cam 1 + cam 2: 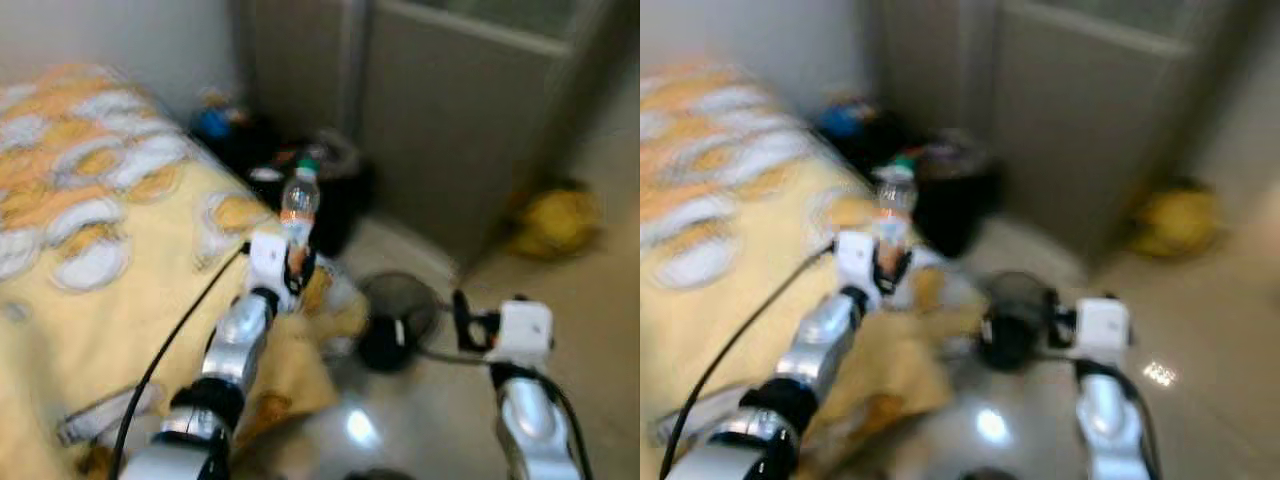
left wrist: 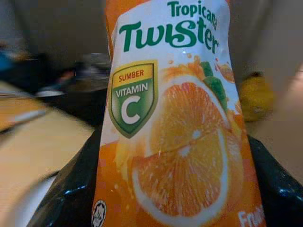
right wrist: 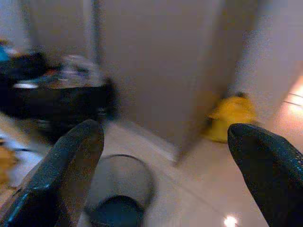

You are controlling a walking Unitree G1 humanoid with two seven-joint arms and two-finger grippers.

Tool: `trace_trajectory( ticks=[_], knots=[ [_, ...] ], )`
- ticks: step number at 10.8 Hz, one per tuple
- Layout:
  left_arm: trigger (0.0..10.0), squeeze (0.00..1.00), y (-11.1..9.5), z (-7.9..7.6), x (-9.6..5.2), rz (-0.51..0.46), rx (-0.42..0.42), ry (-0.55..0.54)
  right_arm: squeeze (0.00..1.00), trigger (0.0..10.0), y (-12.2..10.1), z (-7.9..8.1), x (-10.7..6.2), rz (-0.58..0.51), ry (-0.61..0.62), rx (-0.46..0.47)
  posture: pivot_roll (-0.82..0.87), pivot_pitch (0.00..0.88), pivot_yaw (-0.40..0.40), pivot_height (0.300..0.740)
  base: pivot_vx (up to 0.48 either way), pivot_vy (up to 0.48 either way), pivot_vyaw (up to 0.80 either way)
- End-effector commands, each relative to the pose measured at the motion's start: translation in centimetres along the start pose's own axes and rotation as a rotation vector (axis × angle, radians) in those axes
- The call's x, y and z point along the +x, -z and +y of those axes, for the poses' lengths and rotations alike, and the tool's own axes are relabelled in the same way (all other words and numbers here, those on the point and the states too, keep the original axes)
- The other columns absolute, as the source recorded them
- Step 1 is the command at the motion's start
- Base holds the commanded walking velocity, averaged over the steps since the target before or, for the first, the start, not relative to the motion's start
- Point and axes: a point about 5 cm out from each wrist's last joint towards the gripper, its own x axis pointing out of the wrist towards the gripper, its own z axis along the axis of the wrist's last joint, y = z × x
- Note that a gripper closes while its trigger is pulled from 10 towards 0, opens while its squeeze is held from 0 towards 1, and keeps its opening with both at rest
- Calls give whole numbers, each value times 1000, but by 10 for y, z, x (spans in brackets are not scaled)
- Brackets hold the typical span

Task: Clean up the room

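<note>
Closest in, both silver arms reach forward, the left over the bed and the right over the shiny tiled floor (image 1: 590, 300), everything a bit blurred. The left pincer (image 1: 292, 262) is clamped on a juice bottle (image 1: 299, 205), holding it upright in the air just past the corner of the bed (image 1: 110, 260). The bed has a yellow cover with orange and white blotches, and a black cable runs across it along the left arm. Up close in the left wrist view the bottle's label (image 2: 175, 113) reads Tropicana Twister with a big orange slice and a vitamin C badge, and the black fingers (image 2: 71, 194) show at either side of it low down.

The right pincer (image 1: 462, 312) hangs over the floor with its fingers (image 3: 66, 175) spread wide, nothing between them. Just beyond and below it sits a round dark bin (image 1: 397, 318) on the floor, near the bed corner; the bottle is up and to the left of it, not over it as far as I can tell.

Further back there's a dark heap of stuff (image 1: 330, 185) against the wall with something blue (image 1: 212, 120) beside it, too smeared to make out. Grey cupboard doors (image 1: 460, 120) stand behind, and a yellow bag-like lump (image 1: 555, 220) lies on the floor by their far corner.
</note>
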Motion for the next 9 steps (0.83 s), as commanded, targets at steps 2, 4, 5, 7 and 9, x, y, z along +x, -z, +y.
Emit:
trace_trajectory(
  ticks=[2,4,5,7,9],
  knots=[
    [10000,0,3,1,-4,1,10,-4,0,10000,8,9,-3,23,-38,4,-61,0,29,740,480,0,-300],
    [10000,0,5,-3,-2,16,16,-30,0,10000,9,11,-2,24,-43,3,-59,0,34,740,480,0,0],
    [10000,0,5,-3,1,40,27,-59,0,10000,10,15,-2,26,-54,3,-61,0,41,740,480,0,0],
    [10000,0,9,-4,2,77,38,-53,0,10000,14,13,-6,35,-52,2,-77,0,57,740,480,0,0],
    [10000,0,17,-12,-1,93,61,7,0,10000,18,12,-13,43,-46,1,-93,0,63,740,480,0,0]
  ],
)
